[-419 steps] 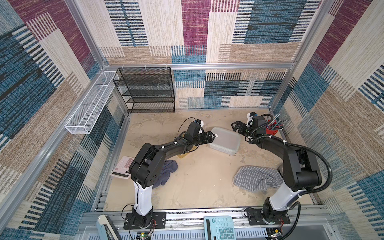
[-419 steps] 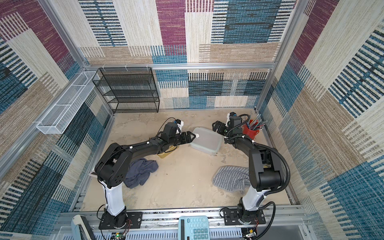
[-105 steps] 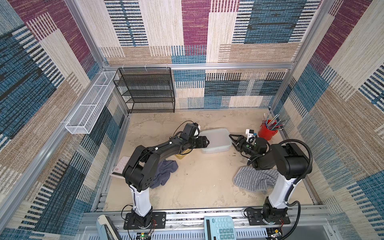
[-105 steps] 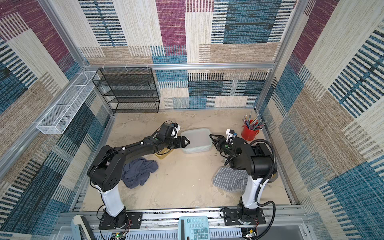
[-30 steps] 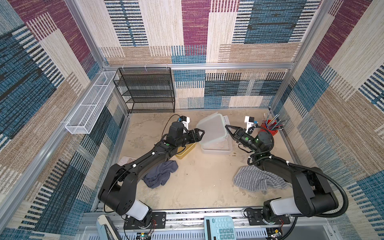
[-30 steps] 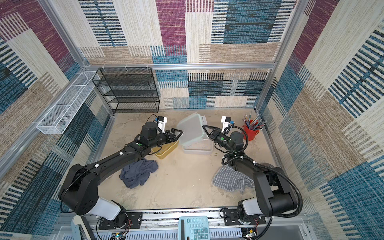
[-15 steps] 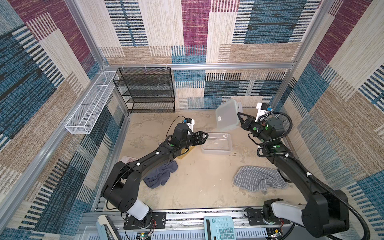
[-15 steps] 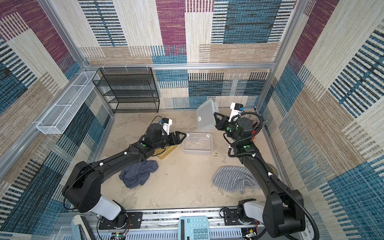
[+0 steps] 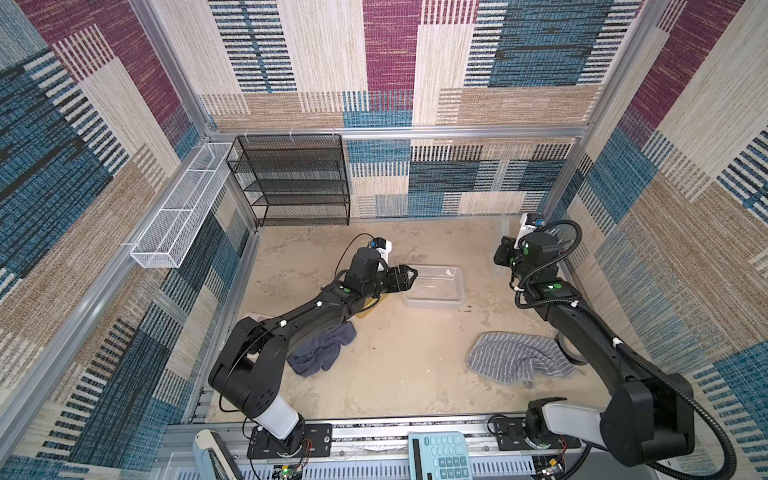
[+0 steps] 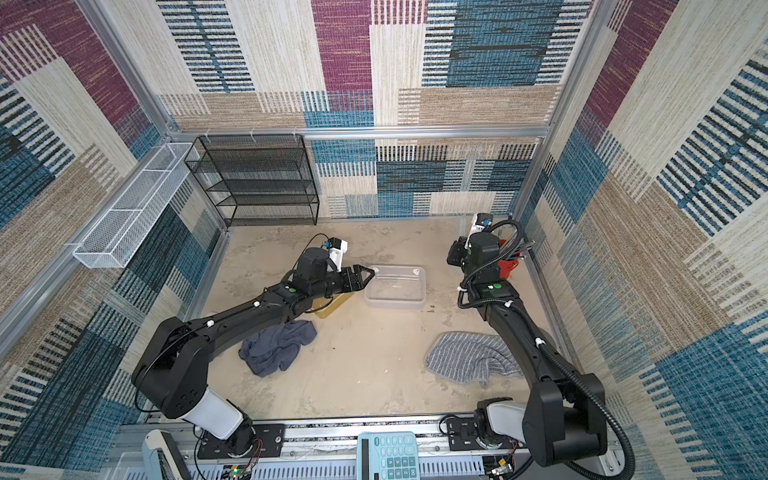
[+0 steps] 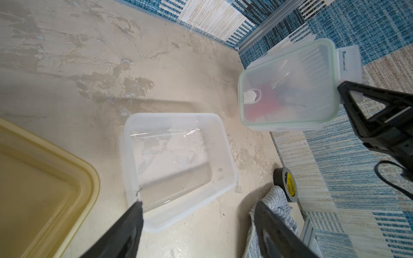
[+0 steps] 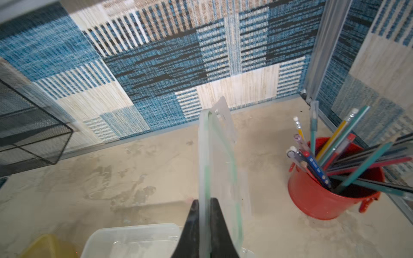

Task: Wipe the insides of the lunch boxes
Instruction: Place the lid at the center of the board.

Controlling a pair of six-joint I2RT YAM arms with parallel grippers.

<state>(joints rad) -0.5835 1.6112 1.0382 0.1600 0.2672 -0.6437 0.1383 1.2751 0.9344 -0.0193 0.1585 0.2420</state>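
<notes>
The clear lunch box point(image 9: 434, 286) point(image 10: 397, 286) point(image 11: 176, 160) sits open and upright on the floor, lid off. Its clear lid with a green seal point(image 11: 288, 84) point(image 12: 214, 167) hangs on edge in the air beside the pen cup, and my right gripper point(image 12: 202, 201) point(image 9: 498, 257) is shut on its rim. My left gripper point(image 9: 412, 277) point(image 10: 369, 277) point(image 11: 199, 204) stands open at the box's left rim, one fingertip at a corner, holding nothing. The amber lunch box point(image 11: 40, 189) point(image 10: 330, 305) lies partly under my left arm.
A red pen cup point(image 12: 324, 196) point(image 10: 509, 266) stands in the back right corner. A grey striped towel point(image 9: 519, 361) and a black tape roll point(image 11: 286, 184) lie front right, a dark blue cloth point(image 9: 320, 353) front left. A black mesh shelf point(image 9: 299, 178) lines the back wall.
My right gripper has lifted the lid off the clear box and carried it right, toward the pen cup. The left gripper stayed open by the box's left rim.
</notes>
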